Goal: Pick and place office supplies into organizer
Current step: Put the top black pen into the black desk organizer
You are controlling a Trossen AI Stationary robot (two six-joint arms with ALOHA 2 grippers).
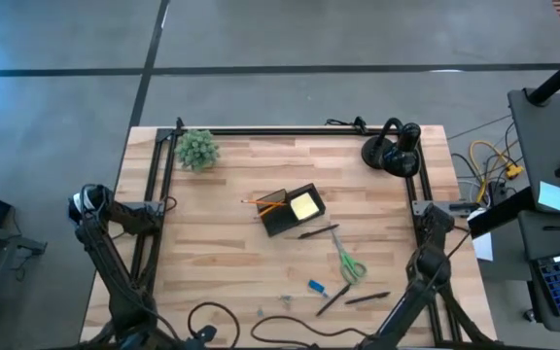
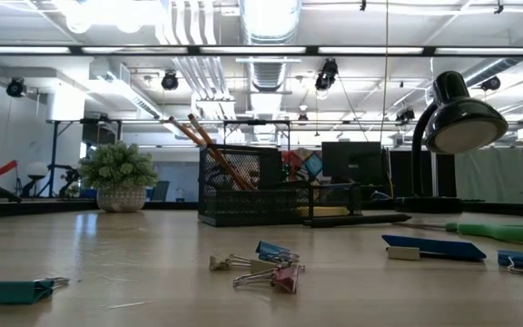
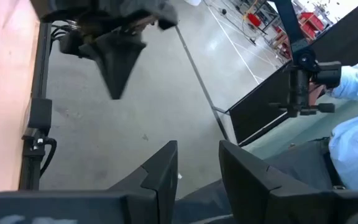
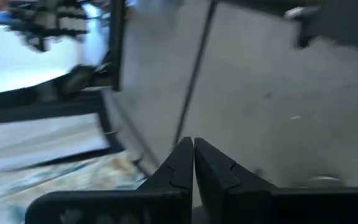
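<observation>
The black mesh organizer (image 1: 282,216) stands mid-table with a yellow sticky pad (image 1: 303,205) and orange pencils (image 1: 263,201) in it; the pencils lean up out of it (image 2: 209,145). Nearer the front edge, the green-handled scissors (image 1: 349,263), black pens (image 1: 333,298), a blue piece (image 1: 316,287) and metal clips (image 2: 260,264) lie flat on the wood. My left gripper (image 3: 197,169) is open and my right gripper (image 4: 193,157) is shut. Both face bare floor in their wrist views, away from the supplies, with nothing between the fingers.
A small potted plant (image 1: 197,149) stands at the far left and a black desk lamp (image 1: 394,148) at the far right. Both arms stand folded at the near corners (image 1: 115,253) (image 1: 426,258). A person's sleeve (image 3: 353,81) shows beyond the table.
</observation>
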